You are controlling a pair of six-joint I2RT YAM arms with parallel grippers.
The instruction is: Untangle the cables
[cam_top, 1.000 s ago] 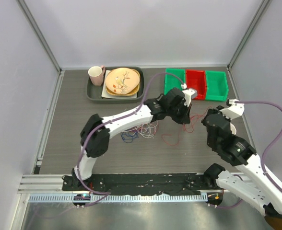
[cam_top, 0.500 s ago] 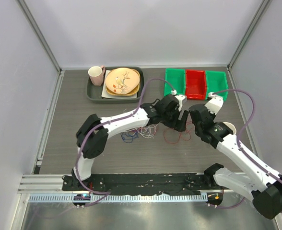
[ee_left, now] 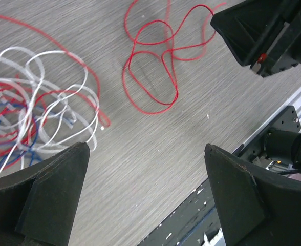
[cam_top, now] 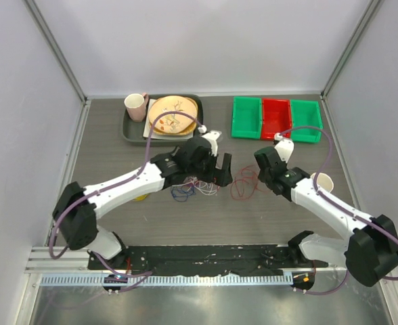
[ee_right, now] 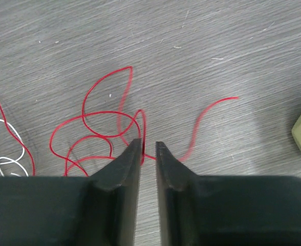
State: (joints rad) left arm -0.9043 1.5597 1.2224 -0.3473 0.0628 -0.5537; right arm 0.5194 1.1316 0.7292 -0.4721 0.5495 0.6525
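The left end effector (ee_left: 145,148) now stands spread wide and released, with nothing between its fingers. A second ago it reached much farther to the right, close to the coloured bins. It has since swung back, and it now hovers over the surface (cam_top: 118,149), between the two groups of cables. The right end effector (ee_right: 148,146) has come in from the right edge of the workspace. Its fingers are parted only by a narrow slit and are not clenched on anything. A strand of the red cable (cam_top: 244,184) runs just past their tips, apparently lying loose there rather than pinched.

The red cable now rests alone on the surface, between the two end effectors. It sits clear of the tangle (cam_top: 197,184) of white, red and dark blue wire, which lies just left of the left end effector. This suggests that one strand has been freed and set down, while the knot itself is still to be worked on.

The freed cable lies flat in a few loose, overlapping loops and shows no strong long axis. In the top view the cluster is stretched slightly, from near-left to far-right. In the right wrist view, one free tail curves out to the right of the fingers.
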